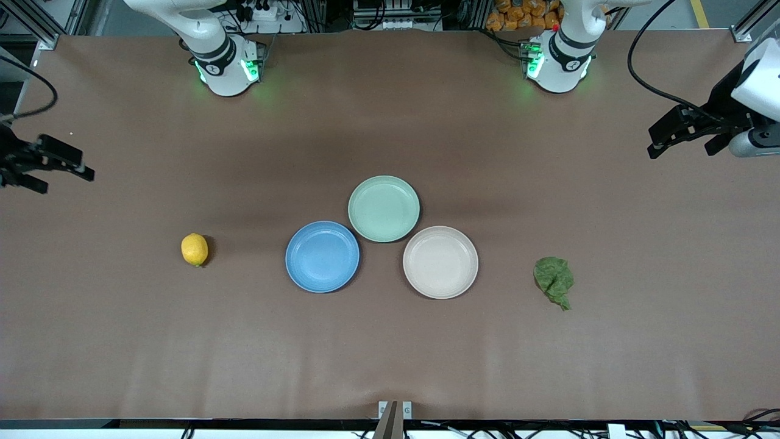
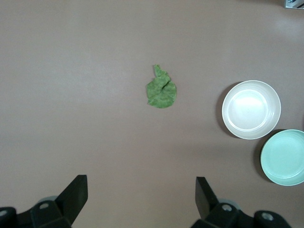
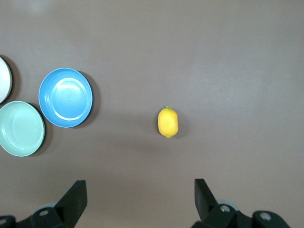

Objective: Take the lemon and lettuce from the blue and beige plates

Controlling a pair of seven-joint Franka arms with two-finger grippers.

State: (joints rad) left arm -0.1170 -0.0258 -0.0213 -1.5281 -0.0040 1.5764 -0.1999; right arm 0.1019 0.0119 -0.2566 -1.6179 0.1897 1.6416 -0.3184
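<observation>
A yellow lemon [image 1: 194, 249] lies on the bare brown table toward the right arm's end, beside the empty blue plate [image 1: 322, 256]; it also shows in the right wrist view [image 3: 168, 122]. A green lettuce leaf [image 1: 554, 280] lies on the table toward the left arm's end, beside the empty beige plate [image 1: 440, 262]; it also shows in the left wrist view [image 2: 161, 90]. My right gripper [image 1: 64, 179] [image 3: 139, 186] is open and empty, high over the table's edge at its own end. My left gripper [image 1: 679, 145] [image 2: 141, 185] is open and empty, high over its end.
An empty pale green plate [image 1: 384, 208] touches the blue and beige plates and lies farther from the front camera than both. The two arm bases [image 1: 226, 67] [image 1: 557, 61] stand along the table's back edge.
</observation>
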